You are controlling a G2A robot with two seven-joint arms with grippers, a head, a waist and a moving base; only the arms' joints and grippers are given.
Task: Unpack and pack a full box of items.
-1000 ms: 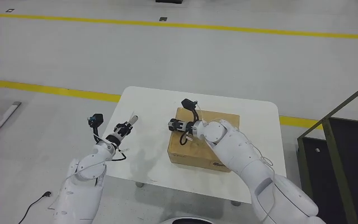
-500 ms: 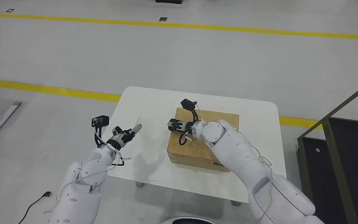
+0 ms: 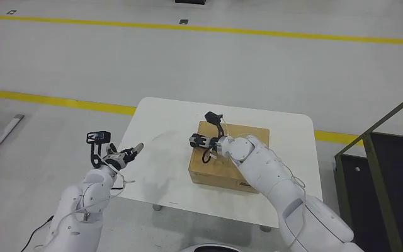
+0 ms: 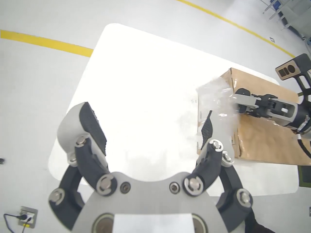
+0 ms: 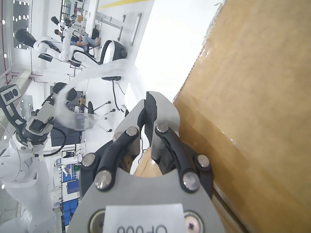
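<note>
1. Black-padded and spread wide, the left gripper (image 3: 135, 148) hangs at the left edge of the bench (image 3: 165, 123). It holds nothing, and its fingers point across the top toward the box.
2. White with rounded corners, the bench has a bare stretch between that gripper and the cardboard box (image 3: 211, 171). The box sits on the right half of the top, well apart from the left gripper.
3. At the box's left end, a loose strip of clear tape (image 5: 114, 70) curls up and away from the cardboard. In the left wrist view it looks crumpled against the box's upper corner.
4. The right gripper (image 3: 194, 140) lies over the left end of the box's top, with its fingers pressed together on that strip. In the right wrist view the pads meet, and the tape leads off from between them.
5. The box itself is closed, its flaps lying flat, and glossy tape shows along the edges of its top. The right forearm crosses above the lid from the robot's side.
</note>
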